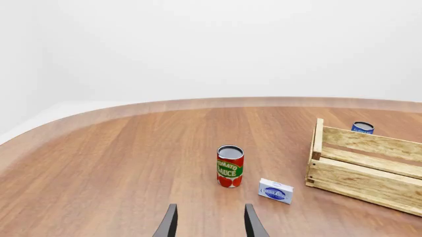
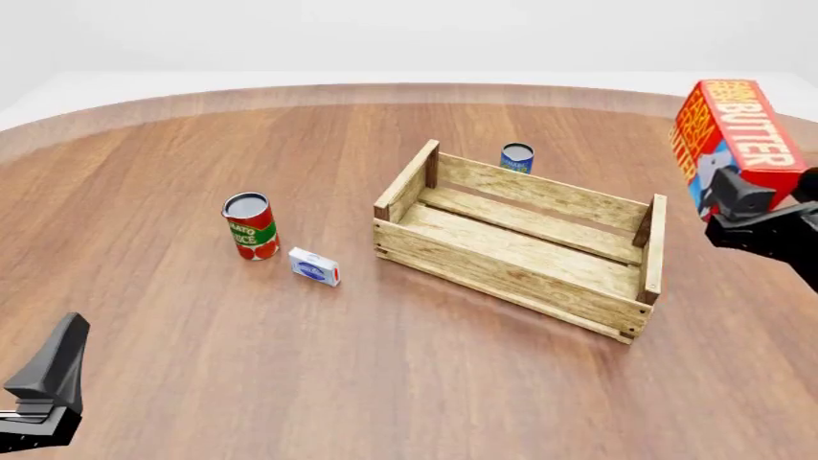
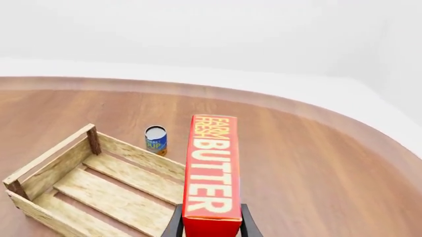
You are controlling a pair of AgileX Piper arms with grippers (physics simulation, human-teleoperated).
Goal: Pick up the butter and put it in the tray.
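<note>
The butter point(image 2: 733, 134) is a red carton with orange-yellow lettering, held in the air at the far right of the front view. My right gripper point(image 2: 745, 199) is shut on its near end, to the right of the tray point(image 2: 511, 264). In the right wrist view the butter point(image 3: 212, 173) stretches away between the fingers, above the tray's point(image 3: 49, 158) right end. The tray is an open wooden slat crate, empty inside. My left gripper point(image 1: 209, 224) is open and empty, low at the front left of the table point(image 2: 45, 383).
A tomato sauce can point(image 2: 251, 226) stands left of the tray with a small white-blue box point(image 2: 314, 266) beside it. A blue can point(image 2: 516, 157) stands behind the tray. The table's curved edge runs along the back.
</note>
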